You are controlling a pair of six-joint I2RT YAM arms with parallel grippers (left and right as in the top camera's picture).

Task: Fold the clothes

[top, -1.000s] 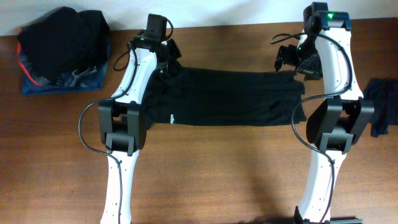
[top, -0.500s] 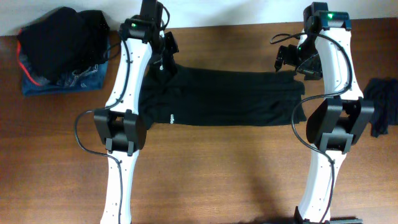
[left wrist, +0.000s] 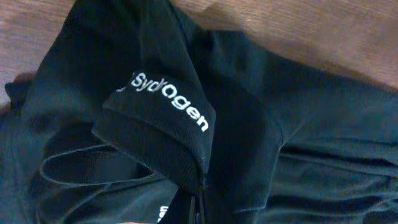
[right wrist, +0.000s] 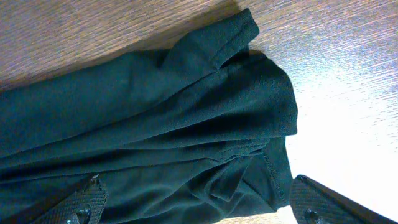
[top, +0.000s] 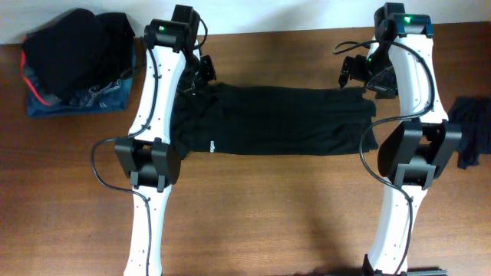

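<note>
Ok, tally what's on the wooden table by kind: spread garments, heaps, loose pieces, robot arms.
Black short-sleeved T-shirt spread between the arms: 1
Heap of black and blue clothes, far left corner: 1
Loose dark garment at the right edge: 1
White robot arms, left and right: 2
Total: 5

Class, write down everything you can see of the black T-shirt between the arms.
The black T-shirt looks like soft knit, folded into a long wrinkled band lying across the wooden table. White lettering shows near its left end. The left gripper pinches its far left corner; the right gripper hovers open over the other end.
</note>
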